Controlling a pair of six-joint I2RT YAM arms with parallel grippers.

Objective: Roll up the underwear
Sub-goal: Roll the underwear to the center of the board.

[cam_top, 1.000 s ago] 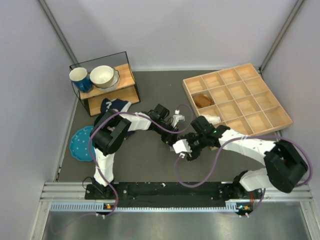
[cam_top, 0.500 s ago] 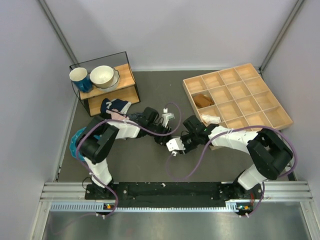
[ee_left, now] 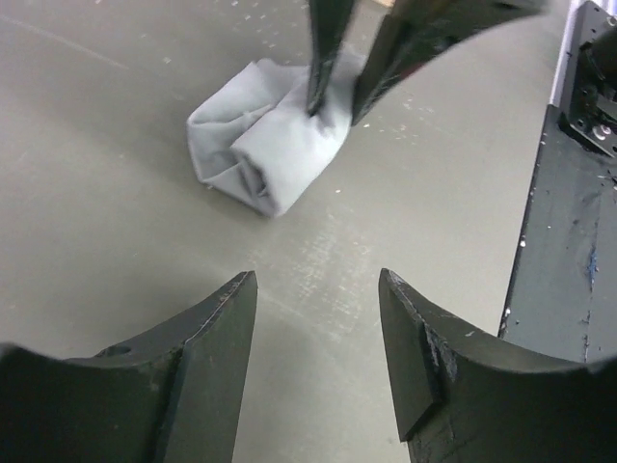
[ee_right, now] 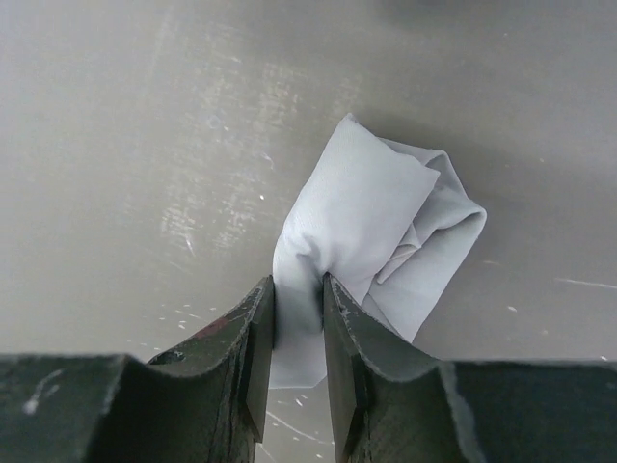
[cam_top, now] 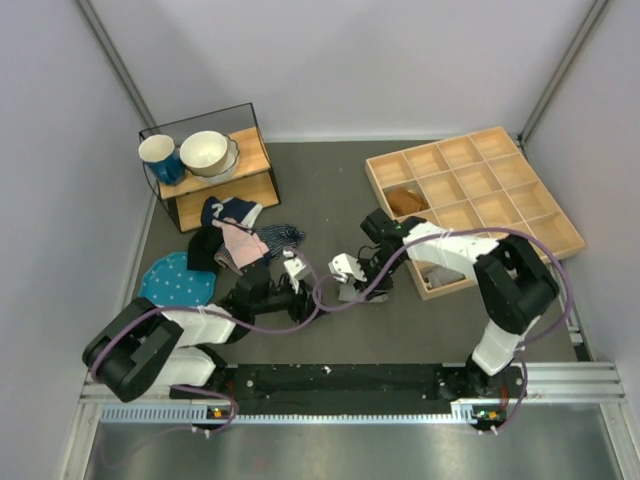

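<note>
The underwear [ee_right: 386, 212] is a plain grey cloth lying as a loose roll on the table. It also shows in the left wrist view [ee_left: 265, 145] and is mostly hidden under the right gripper in the top view [cam_top: 353, 296]. My right gripper [ee_right: 299, 285] is shut on the near end of the roll, pinching a fold of it; it stands at the table's middle in the top view [cam_top: 350, 282]. My left gripper [ee_left: 318, 280] is open and empty. It is low over the table, a short way left of the roll [cam_top: 305, 290].
A wooden compartment tray [cam_top: 372, 175] stands at the right with a brown item [cam_top: 405, 200] in one cell. A shelf with cups [cam_top: 205, 165] is at the back left. A clothes pile [cam_top: 240, 240] and a blue dotted plate [cam_top: 175, 280] lie left.
My left arm has pulled back from the middle toward the near left, its gripper now apart from the roll. My right gripper has shifted slightly left and away, still on the underwear.
</note>
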